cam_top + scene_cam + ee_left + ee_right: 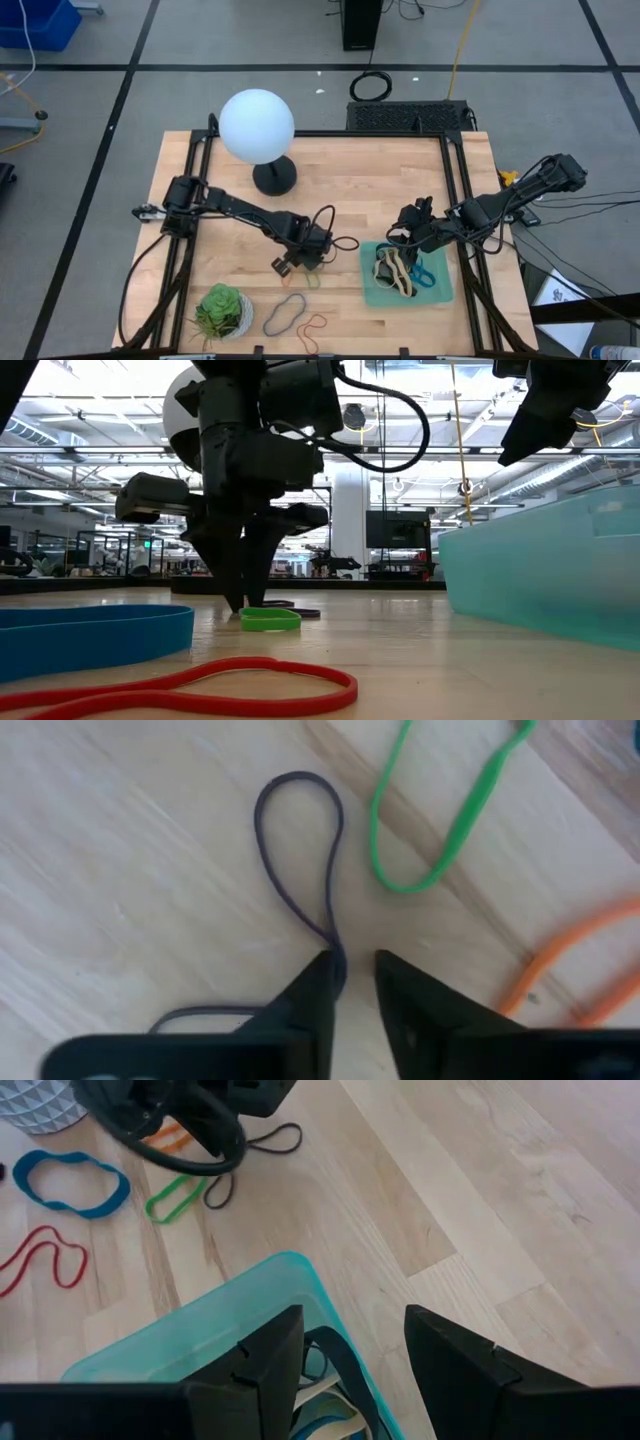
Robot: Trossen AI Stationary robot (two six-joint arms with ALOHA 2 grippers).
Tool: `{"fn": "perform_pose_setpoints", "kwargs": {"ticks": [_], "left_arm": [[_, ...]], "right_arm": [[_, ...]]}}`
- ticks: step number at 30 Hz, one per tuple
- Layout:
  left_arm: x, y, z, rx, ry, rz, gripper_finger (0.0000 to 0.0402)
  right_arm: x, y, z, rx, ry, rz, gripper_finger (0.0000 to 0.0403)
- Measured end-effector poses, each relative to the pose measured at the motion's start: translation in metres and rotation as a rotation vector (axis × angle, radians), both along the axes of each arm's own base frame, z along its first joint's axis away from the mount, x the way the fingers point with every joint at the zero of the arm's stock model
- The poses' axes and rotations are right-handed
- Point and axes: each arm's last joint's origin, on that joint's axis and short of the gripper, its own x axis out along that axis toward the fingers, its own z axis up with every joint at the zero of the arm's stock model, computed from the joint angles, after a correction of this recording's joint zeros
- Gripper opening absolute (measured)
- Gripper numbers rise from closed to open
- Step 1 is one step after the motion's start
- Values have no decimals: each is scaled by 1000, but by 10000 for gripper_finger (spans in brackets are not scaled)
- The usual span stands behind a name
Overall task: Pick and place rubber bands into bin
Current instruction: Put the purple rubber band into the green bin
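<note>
My left gripper (355, 965) points down at the wood table left of the bin, its fingertips a narrow gap apart with bare wood between them. A dark purple rubber band (300, 850) lies flat there, twisted into two loops. A green band (440, 830) and an orange band (570, 960) lie close by. The mint-green bin (440, 297) stands at the right and holds several bands (395, 268). My right gripper (350, 1355) hangs open over the bin's far left rim (200, 1320), with nothing between its fingers. My left gripper comes from above, pointing down. The purple band's crossing (333, 942) runs under the inner edge of one fingertip (318, 975). The other fingertip (395, 975) stands a little apart from it. The band lies flat on the table with both loops slack.
A blue band (285, 312) and a red band (315, 325) lie near the table's front edge. Beside them stands a white pot with a succulent (222, 312). A white globe lamp (257, 125) rises at the far left.
</note>
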Motion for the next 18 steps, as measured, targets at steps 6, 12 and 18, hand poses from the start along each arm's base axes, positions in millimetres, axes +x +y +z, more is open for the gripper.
{"fn": "perform_pose_setpoints", "kwargs": {"ticks": [6,12,18], "left_arm": [[0,-7,0,49,-27,-9,31],[1,-7,0,39,-24,56,5],[-1,-7,11,8,-32,116,4]], "right_arm": [[0,0,0,0,-1,1,169],[1,0,1,-3,-8,8,169],[1,0,1,-3,-8,9,169]]}}
